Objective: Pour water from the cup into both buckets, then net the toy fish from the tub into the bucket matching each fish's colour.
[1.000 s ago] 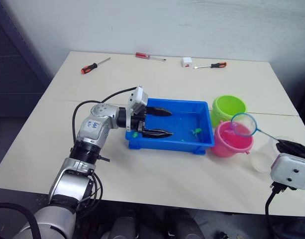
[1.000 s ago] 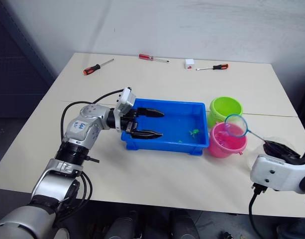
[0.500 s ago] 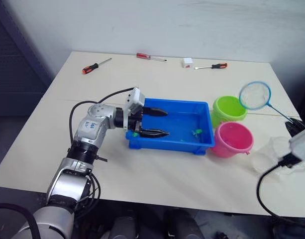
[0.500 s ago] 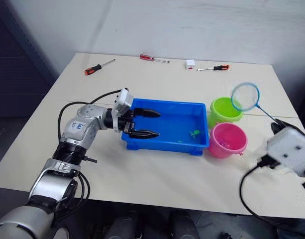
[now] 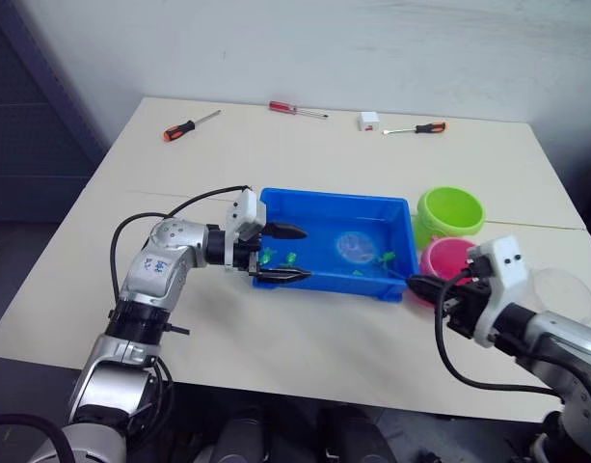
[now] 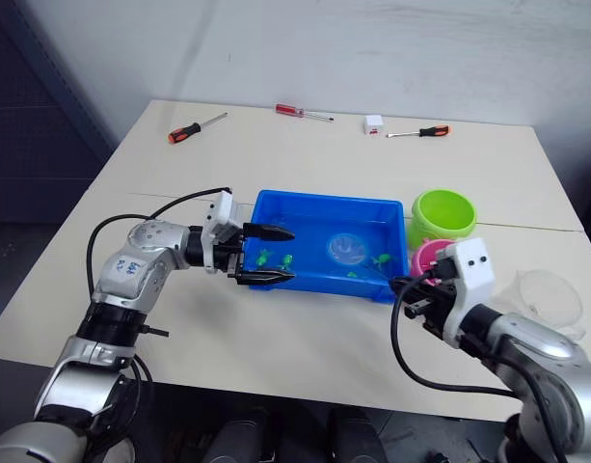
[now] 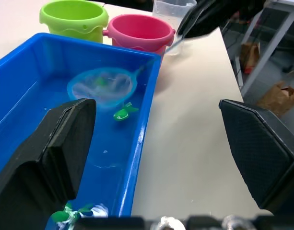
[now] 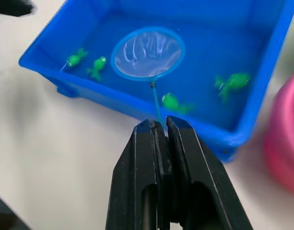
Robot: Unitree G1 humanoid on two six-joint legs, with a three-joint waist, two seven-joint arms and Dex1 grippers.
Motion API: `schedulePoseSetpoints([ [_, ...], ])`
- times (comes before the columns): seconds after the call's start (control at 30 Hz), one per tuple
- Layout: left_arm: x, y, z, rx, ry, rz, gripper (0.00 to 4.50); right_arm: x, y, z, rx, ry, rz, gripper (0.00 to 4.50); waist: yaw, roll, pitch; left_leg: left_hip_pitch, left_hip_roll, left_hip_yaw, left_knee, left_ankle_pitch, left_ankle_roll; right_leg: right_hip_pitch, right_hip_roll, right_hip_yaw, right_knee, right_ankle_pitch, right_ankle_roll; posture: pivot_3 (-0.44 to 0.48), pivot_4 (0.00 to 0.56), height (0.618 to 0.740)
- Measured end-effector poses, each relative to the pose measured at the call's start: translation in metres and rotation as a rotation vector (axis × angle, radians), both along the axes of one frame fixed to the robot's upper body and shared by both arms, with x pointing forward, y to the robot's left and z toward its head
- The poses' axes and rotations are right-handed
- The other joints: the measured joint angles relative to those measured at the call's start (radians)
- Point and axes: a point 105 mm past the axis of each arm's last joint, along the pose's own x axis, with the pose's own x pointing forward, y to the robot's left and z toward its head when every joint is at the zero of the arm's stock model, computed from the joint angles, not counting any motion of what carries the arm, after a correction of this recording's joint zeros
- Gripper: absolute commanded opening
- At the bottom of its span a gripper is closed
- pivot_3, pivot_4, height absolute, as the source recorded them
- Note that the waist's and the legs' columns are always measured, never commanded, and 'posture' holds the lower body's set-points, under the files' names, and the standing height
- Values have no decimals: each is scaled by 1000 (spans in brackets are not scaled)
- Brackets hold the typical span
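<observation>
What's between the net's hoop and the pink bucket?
A green fish in the tub, then the tub's blue end wall; the left eye view shows it between the hoop and the pink bucket.

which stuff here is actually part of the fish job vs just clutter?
Job: tub, net in right gripper, green fish, green bucket, pink bucket, cup, left gripper open at the tub's wall.

Clutter: three screwdrivers, small white box.
</observation>
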Motion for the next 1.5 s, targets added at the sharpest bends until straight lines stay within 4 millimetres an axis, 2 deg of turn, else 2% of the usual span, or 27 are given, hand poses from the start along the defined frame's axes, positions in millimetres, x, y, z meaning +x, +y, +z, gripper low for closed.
schedulePoseSetpoints([
  [0.33,-3,10,-2,-7,-8,88,4432,23,-12,-8,266,91,-146,0,-13,0,0,0,0,0,-2,0,1,-1,0,0,0,0,0,0,150,740],
  [0.63,-5,8,0,-25,-25,102,4432,25,-20,-14,345,217,-171,0,-26,0,0,0,0,0,-6,1,2,0,0,0,1,0,0,0,150,740],
  [0.77,-4,11,-1,-27,-21,123,4432,20,-27,-1,276,258,-164,0,-25,0,0,-1,0,1,-6,0,6,0,0,-1,-2,0,1,0,150,740],
  [0.83,-3,11,-1,-29,-25,128,4432,19,-33,12,159,249,-146,0,-26,1,1,-1,0,1,-5,-1,7,0,0,0,-5,0,1,0,150,740],
  [0.93,-3,11,-1,-33,-30,127,4432,25,-30,30,233,187,-150,0,-24,-1,0,-1,0,0,-7,0,6,0,1,-1,-5,0,1,0,150,740],
  [1.13,-3,11,-1,-34,-40,128,4432,12,-10,7,252,267,-95,0,-22,-1,0,-3,0,0,-7,0,6,0,1,-2,-5,1,3,0,150,740],
  [1.27,-3,11,2,-36,-50,124,4432,13,-2,5,304,265,-96,0,-22,-1,0,-7,0,-1,-3,0,7,0,0,-3,-8,3,5,0,150,740],
  [1.37,-2,10,2,-38,-53,123,4432,16,1,-3,390,287,-144,0,-22,0,0,-8,0,-2,-4,0,7,0,0,-3,-11,3,5,0,150,740],
  [1.5,-2,11,2,-39,-56,126,4432,30,-8,-13,475,330,-313,0,-22,0,0,-9,0,-2,-4,1,5,-1,0,-4,-11,4,6,0,150,740],
])
